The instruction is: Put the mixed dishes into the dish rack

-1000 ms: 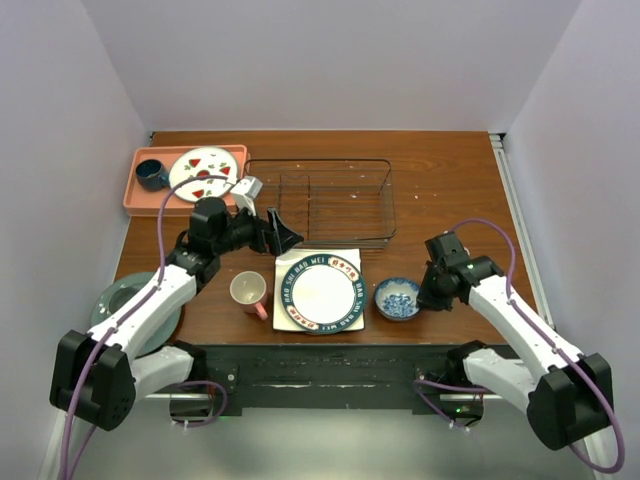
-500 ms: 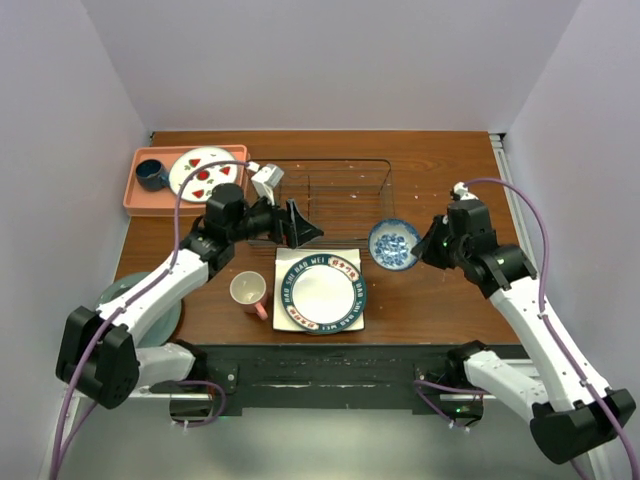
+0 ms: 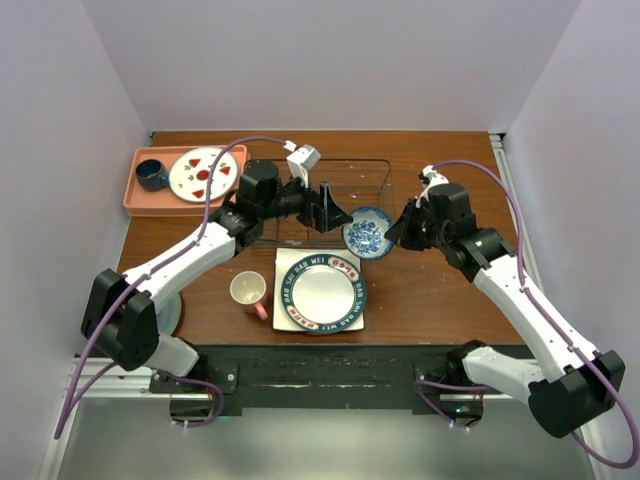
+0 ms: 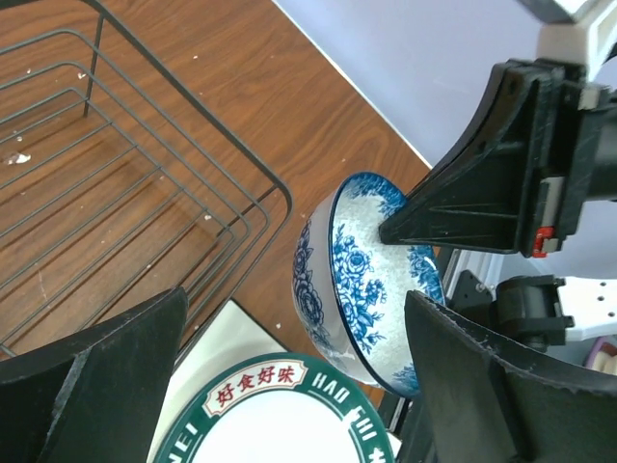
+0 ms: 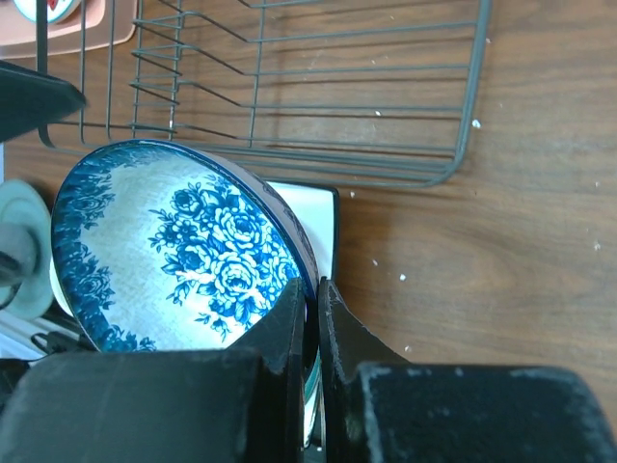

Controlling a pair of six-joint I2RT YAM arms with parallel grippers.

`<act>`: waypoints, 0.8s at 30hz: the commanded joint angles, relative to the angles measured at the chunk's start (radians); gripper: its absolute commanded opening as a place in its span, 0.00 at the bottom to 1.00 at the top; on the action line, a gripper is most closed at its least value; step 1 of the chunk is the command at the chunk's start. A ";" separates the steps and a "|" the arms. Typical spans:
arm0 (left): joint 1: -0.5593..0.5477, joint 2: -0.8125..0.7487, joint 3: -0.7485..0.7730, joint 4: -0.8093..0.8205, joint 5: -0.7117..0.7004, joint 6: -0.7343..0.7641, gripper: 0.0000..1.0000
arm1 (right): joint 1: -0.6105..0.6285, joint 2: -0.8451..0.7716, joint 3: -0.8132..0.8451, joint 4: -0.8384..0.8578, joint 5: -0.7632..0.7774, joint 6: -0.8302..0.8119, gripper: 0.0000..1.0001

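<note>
The small blue-and-white bowl hangs tilted in the air by the dish rack's front right corner. My right gripper is shut on its rim, with one finger inside the bowl and one outside. My left gripper is open just left of the bowl, with nothing between its fingers. The lettered round plate lies on the white square plate. The pink mug stands to their left. The pale green plate is mostly hidden under my left arm.
A salmon tray at the back left holds a white plate with red marks and a dark blue cup. The wire rack holds no dishes. Walls close in the table on three sides.
My right gripper lifted the bowl off the table and carried it left and back to the rack's corner. My left arm swung right along the rack's front toward the bowl.
</note>
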 commanded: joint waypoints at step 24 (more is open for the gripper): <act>-0.091 0.174 0.246 -0.272 -0.294 0.209 0.00 | 0.102 0.071 0.094 0.152 0.196 -0.120 0.00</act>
